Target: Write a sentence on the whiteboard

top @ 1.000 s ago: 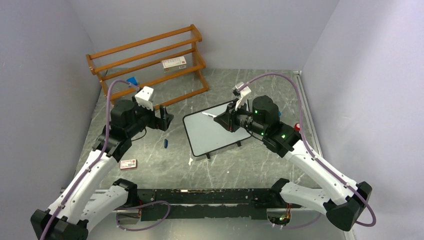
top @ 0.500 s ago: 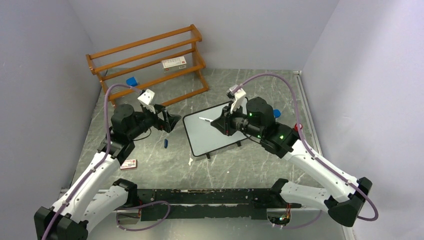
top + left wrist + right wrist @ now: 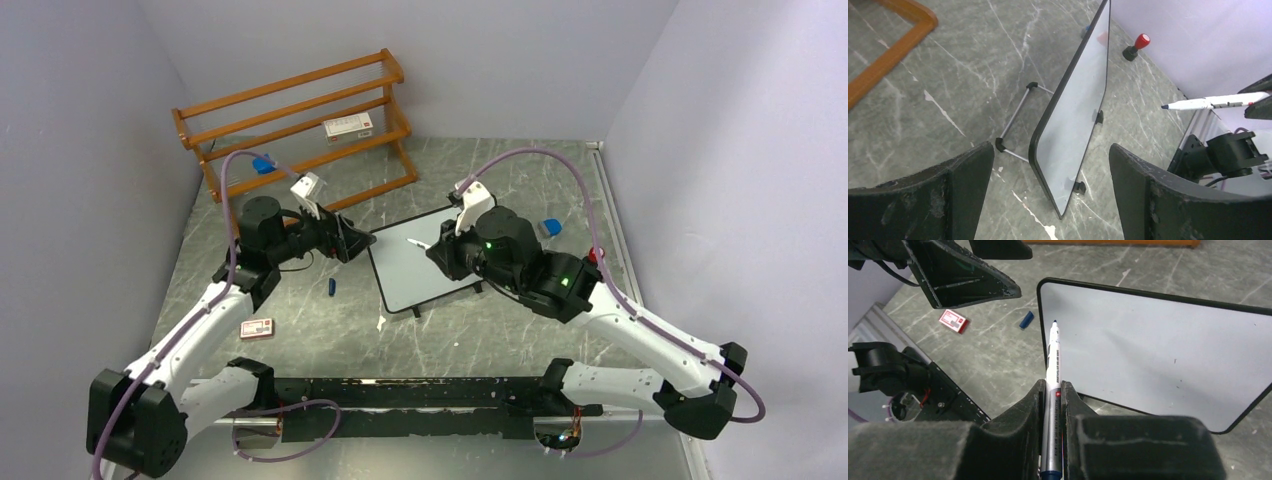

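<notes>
Jaws of the left gripper [image 3: 350, 240] are spread wide beside the whiteboard's [image 3: 405, 270] left corner; a marker [image 3: 1053, 350] is clamped in the right gripper [image 3: 1054, 386], tip over that board's edge. The board's wire stand [image 3: 1015, 117] is shown clearly from the left wrist only.

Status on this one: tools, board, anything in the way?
Left tool open, near whiteboard's left edge. Right tool shut on marker, tip uncapped. Whiteboard blank, no writing yet. Nothing on its face.
</notes>
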`<state>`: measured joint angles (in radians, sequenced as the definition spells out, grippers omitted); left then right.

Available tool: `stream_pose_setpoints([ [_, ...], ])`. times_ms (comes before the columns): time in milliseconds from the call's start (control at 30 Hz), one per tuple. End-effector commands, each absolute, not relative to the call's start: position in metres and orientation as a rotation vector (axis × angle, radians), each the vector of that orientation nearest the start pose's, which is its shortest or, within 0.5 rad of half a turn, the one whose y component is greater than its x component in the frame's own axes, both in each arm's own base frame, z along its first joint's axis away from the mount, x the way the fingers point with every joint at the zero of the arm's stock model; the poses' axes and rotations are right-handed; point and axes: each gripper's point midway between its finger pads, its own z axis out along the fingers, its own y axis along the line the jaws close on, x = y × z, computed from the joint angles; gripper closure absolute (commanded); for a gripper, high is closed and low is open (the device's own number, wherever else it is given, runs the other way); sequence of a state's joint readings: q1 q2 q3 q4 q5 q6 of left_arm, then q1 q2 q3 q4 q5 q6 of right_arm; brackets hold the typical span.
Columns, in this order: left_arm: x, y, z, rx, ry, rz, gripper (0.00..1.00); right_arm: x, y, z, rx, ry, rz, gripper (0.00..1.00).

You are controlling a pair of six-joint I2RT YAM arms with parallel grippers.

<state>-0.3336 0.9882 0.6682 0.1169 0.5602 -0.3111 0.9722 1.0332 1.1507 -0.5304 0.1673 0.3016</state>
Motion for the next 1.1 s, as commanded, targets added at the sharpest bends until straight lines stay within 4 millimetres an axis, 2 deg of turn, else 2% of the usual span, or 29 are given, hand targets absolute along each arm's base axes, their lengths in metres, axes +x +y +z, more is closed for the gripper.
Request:
stream_pose_setpoints([
  [0, 0.276, -0.219, 0.237, 0.488, 1.768, -1.104, 0.13, 0.207, 0.258, 0.286, -0.491, 1.968, 0.553, 1.0],
  [167, 0.277, -0.23, 0.229, 0.541, 1.798, -1.205, 0.16, 0.206, 0.269, 0.281, -0.518, 1.953, 0.539, 1.0],
  [400, 0.278, -0.23, 0.216, 0.58, 1.824, -1.199, 0.21, 0.203, 0.282, 0.271, -0.543, 1.961, 0.579, 1.0],
  [633, 0.28, -0.233, 0.218, 0.563, 1.799, -1.297, 0.31, 0.203, 0.284, 0.269, -0.56, 1.942, 0.578, 1.0],
  [900, 0.288, -0.238, 0.207, 0.567, 1.821, -1.351, 0.38, 0.204, 0.284, 0.266, -0.565, 1.931, 0.573, 1.0],
  [1067, 0.288, -0.24, 0.204, 0.601, 1.808, -1.364, 0.5, 0.204, 0.288, 0.268, -0.563, 1.918, 0.592, 1.0],
])
